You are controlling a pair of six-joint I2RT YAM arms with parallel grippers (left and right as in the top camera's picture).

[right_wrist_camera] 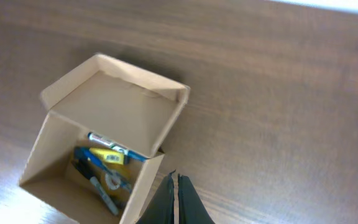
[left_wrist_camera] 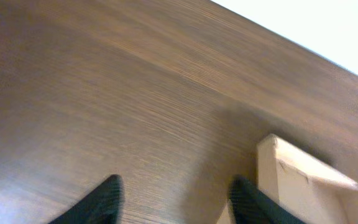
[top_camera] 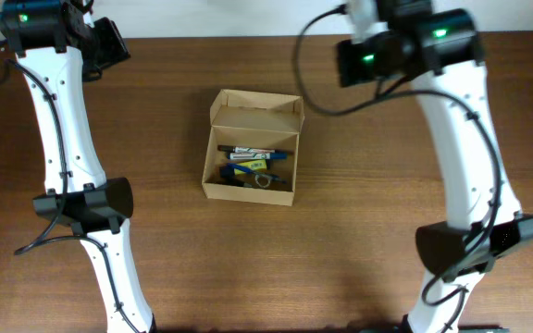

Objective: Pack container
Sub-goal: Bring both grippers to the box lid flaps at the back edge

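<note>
Right claw (right_wrist_camera: 176, 198): fingers pressed together, nothing gripped. In the right wrist view it hangs above the worktop (right_wrist_camera: 278, 112), with the near corner of the container (right_wrist_camera: 140, 186) directly ahead of the fingertips.

Left claw (left_wrist_camera: 176, 208): fingers spread apart, nothing between them, bare worktop below. One cardboard corner of the container (left_wrist_camera: 291, 180) shows beyond the finger on the right of the left wrist view.

Container (top_camera: 253, 148): it stands on the worktop (top_camera: 368, 185) at mid-depth, between the two arms and apart from both. The box is open. Inside lie several pens or markers (top_camera: 251, 166) in blue, yellow, black and white, stacked loosely across the floor. The individual items cannot be told apart further.

Lid flap (top_camera: 257, 109): hinged at the far wall of the container and standing upright.

In the overhead view both claws sit raised toward the far edge of the worktop, the left claw (top_camera: 109, 42) and the right claw (top_camera: 354, 57) on either side of the container.
</note>
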